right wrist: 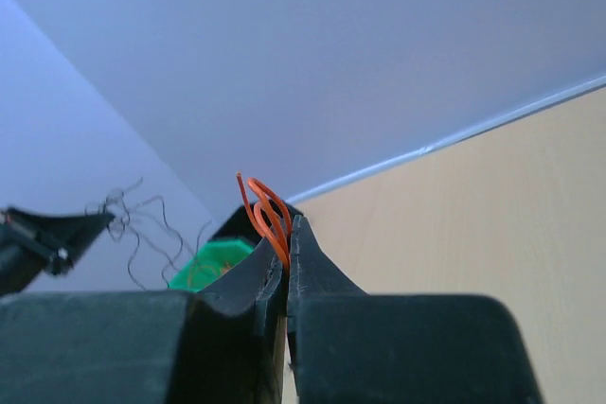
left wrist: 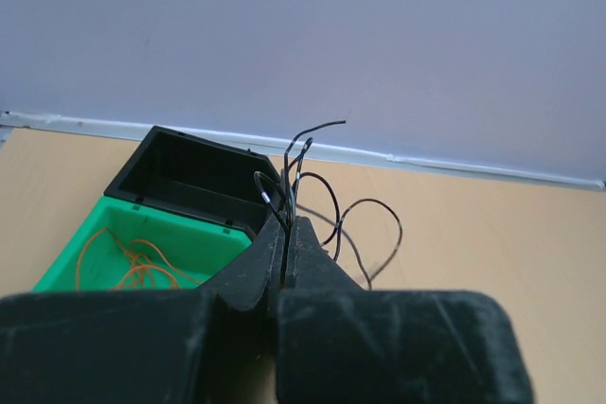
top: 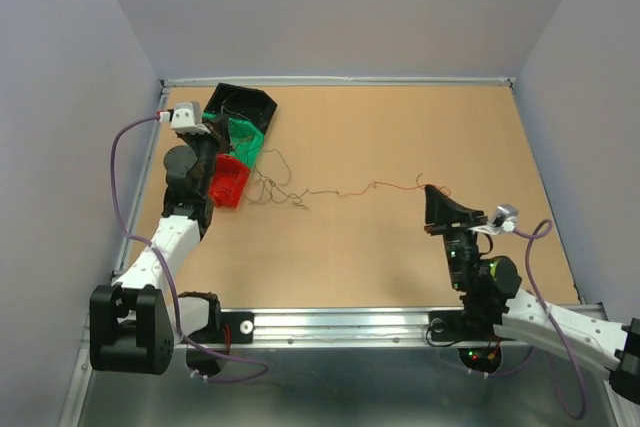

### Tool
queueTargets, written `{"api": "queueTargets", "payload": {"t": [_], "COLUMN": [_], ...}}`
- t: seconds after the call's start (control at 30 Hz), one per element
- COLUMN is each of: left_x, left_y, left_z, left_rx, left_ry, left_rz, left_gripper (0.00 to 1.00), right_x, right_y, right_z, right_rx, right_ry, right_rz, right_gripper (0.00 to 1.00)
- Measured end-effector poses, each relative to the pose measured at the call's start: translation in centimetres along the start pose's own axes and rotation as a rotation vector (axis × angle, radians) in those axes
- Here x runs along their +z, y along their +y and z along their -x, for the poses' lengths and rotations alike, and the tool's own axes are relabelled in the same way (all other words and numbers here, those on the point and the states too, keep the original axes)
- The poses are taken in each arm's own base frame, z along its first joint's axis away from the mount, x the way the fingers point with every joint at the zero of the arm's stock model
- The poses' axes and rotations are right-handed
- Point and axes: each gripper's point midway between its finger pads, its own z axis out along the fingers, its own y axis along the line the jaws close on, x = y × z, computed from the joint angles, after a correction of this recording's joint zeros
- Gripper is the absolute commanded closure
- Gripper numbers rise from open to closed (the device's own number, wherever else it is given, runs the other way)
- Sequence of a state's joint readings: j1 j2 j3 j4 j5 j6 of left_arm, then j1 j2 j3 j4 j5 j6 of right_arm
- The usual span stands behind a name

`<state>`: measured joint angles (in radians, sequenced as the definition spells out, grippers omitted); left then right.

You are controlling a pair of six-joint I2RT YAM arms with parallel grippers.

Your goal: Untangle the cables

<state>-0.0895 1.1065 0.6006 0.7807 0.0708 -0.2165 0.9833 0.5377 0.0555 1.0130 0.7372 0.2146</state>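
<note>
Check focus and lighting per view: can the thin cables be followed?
Top external: even light, soft shadows; the cables are hair-thin but traceable. Left wrist: black cables sharp, left claw body clear. Right wrist: orange cable crisp in the right claw, no glare.

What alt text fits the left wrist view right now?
The left gripper is shut on several thin black wires that curl upward above the table. Beyond it, a green bin holds orange wires, with a black bin behind.

Black bin (top: 246,104), green bin (top: 247,137), red bin (top: 229,183) cluster at table's (top: 400,257) far-left.
</note>
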Motion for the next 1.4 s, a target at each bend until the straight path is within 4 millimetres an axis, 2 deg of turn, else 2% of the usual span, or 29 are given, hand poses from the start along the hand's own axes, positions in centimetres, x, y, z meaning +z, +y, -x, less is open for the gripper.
{"api": "queueTargets", "payload": {"t": [0.1, 0.17, 0.23, 0.3, 0.37, 0.47, 0.5, 0.6, 0.63, 0.77, 0.83, 0.9, 0.97, 1.1, 1.2, 1.37, 1.4], "left_x": [0.2, 0.4, 0.5, 0.4, 0.1, -0.7, -1.0, -1.9, -2.2, -4.8, -6.1, -7.2, -7.9, -9.0, -9.3, -9.8, -9.9], "left_y": [0.2, -0.7, -1.7, -3.4, -5.0, -7.2, -8.0, -10.1, -10.6, -15.0, -16.6, -17.7, -18.1, -18.6, -18.8, -19.1, -19.1], "left_z": [0.1, -0.4, -1.1, -1.9, -2.5, -2.7, -2.6, -2.5, -2.5, -2.0, -1.5, -0.7, 0.0, 1.0, 1.1, 1.1, 1.1], "left_rx": [-0.003, -0.001, 0.0, 0.005, 0.01, 0.022, 0.027, 0.04, 0.044, 0.074, 0.086, 0.102, 0.114, 0.132, 0.133, 0.128, 0.127], "left_ry": [-0.004, 0.02, 0.046, 0.08, 0.107, 0.117, 0.115, 0.111, 0.111, 0.098, 0.082, 0.057, 0.035, 0.0, -0.003, 0.005, 0.006], "left_rz": [0.005, -0.055, -0.123, -0.22, -0.313, -0.427, -0.465, -0.571, -0.595, -0.785, -0.856, -0.907, -0.931, -0.959, -0.972, -0.994, -1.0], "left_gripper": [1.0, 1.0, 1.0, 1.0, 1.0, 1.0, 1.0, 1.0, 1.0, 0.98, 0.98, 0.98, 0.97, 0.97, 0.97, 0.97, 0.97], "right_x": [-0.4, -0.7, -0.8, -0.8, -1.0, -1.5, -1.9, -3.0, -3.3, -5.2, -5.4, -4.7, -2.9, 0.7, 2.2, 4.7, 4.9], "right_y": [-0.4, -0.1, 0.2, 0.5, 0.5, 0.4, 0.4, 0.3, 0.4, 1.2, 2.0, 3.2, 5.2, 9.0, 10.8, 12.5, 12.7], "right_z": [2.6, 3.5, 2.8, 1.3, -1.8, -5.8, -7.7, -11.0, -11.8, -16.4, -18.0, -19.3, -20.4, -20.7, -21.1, -23.5, -23.8], "right_rx": [0.057, 0.078, 0.053, 0.014, -0.063, -0.151, -0.19, -0.255, -0.268, -0.331, -0.365, -0.397, -0.427, -0.443, -0.447, -0.466, -0.468], "right_ry": [-0.066, -0.087, -0.056, -0.003, 0.097, 0.229, 0.291, 0.408, 0.437, 0.598, 0.65, 0.672, 0.665, 0.586, 0.547, 0.525, 0.524], "right_rz": [-0.017, 0.001, 0.029, 0.051, 0.076, 0.108, 0.134, 0.188, 0.208, 0.342, 0.408, 0.46, 0.51, 0.581, 0.617, 0.638, 0.641], "right_gripper": [1.0, 0.99, 0.91, 0.85, 0.79, 0.42, 0.21, 0.05, 0.04, 0.0, 0.0, 0.0, 0.0, 0.0, 0.0, 0.0, 0.09]}}
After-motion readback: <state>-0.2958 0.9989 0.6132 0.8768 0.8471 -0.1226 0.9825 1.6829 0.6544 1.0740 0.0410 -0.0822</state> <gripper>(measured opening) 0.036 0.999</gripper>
